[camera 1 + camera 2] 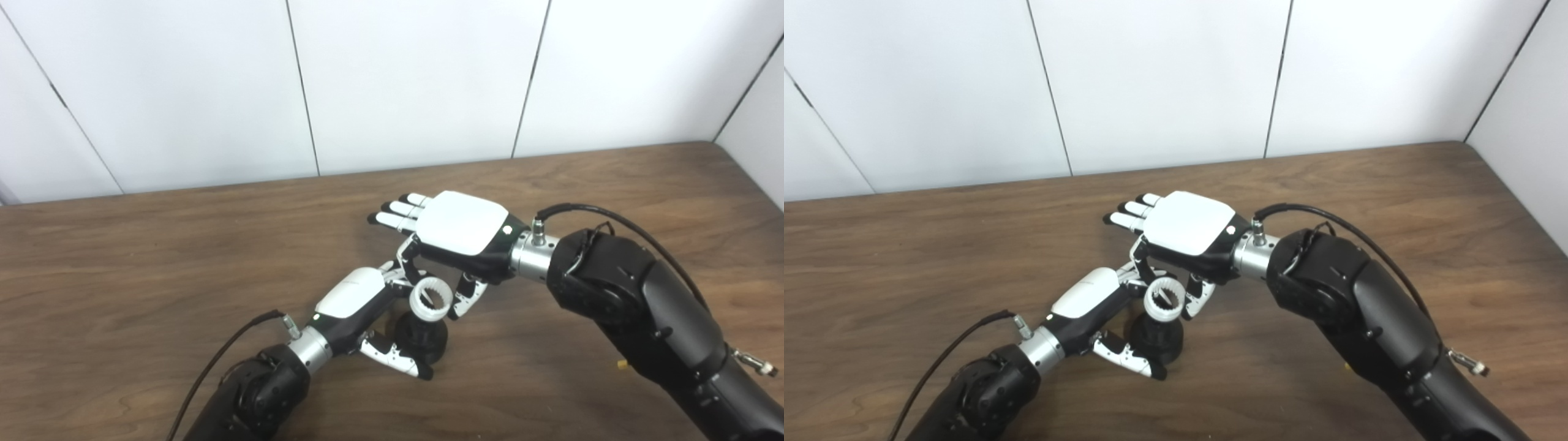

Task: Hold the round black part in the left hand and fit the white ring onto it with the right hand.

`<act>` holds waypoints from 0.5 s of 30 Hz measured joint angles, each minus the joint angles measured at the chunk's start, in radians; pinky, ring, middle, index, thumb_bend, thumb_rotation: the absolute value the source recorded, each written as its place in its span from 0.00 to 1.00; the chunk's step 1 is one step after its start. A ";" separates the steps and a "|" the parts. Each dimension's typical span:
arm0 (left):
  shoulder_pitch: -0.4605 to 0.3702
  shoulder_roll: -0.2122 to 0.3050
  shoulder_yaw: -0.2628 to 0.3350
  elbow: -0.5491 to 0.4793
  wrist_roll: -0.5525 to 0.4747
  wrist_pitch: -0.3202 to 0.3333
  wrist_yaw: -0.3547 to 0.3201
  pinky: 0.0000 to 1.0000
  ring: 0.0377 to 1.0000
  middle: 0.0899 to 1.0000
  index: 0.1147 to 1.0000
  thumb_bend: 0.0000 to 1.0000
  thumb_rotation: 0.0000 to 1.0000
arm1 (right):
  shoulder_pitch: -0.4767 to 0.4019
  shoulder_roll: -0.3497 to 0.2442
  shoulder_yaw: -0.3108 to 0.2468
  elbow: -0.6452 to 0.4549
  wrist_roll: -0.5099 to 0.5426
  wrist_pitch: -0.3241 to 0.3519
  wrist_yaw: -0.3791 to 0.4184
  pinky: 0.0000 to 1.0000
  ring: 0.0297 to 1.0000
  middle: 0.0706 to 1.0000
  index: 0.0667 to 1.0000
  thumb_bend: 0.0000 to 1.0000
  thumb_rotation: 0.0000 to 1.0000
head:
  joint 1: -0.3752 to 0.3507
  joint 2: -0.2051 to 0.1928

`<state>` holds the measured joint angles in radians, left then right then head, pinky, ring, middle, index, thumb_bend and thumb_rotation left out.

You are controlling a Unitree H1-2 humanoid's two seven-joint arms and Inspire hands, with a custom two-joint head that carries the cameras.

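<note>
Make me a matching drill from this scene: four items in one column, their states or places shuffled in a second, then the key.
Items:
1. left hand
2. right hand
3. white toothed plastic ring
4. brown wooden table

States:
A. sits on top of the round black part
B. bears the arms and parts
C. grips the round black part
D. back facing up, some fingers stretched out flat

Pairs: 1-C, 2-D, 3-A, 4-B
</note>
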<state>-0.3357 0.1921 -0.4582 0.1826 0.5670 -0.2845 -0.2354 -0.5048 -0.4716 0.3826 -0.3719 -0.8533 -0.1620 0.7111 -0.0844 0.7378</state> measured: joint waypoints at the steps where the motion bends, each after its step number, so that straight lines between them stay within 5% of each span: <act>1: 0.000 0.000 0.000 0.000 0.000 0.000 0.000 1.00 0.91 0.88 0.41 0.52 0.05 | -0.001 0.000 0.000 -0.004 0.002 0.000 0.006 1.00 1.00 0.99 0.44 0.52 0.13 | -0.002 0.000; 15: 0.000 -0.006 -0.001 0.000 0.005 0.001 0.001 1.00 0.91 0.88 0.41 0.52 0.05 | -0.039 0.008 -0.005 -0.073 0.043 0.035 0.148 1.00 1.00 1.00 0.45 0.52 0.13 | -0.005 0.005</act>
<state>-0.3355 0.1863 -0.4587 0.1827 0.5718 -0.2831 -0.2347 -0.5439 -0.4633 0.3774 -0.4448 -0.8107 -0.1265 0.8589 -0.0890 0.7424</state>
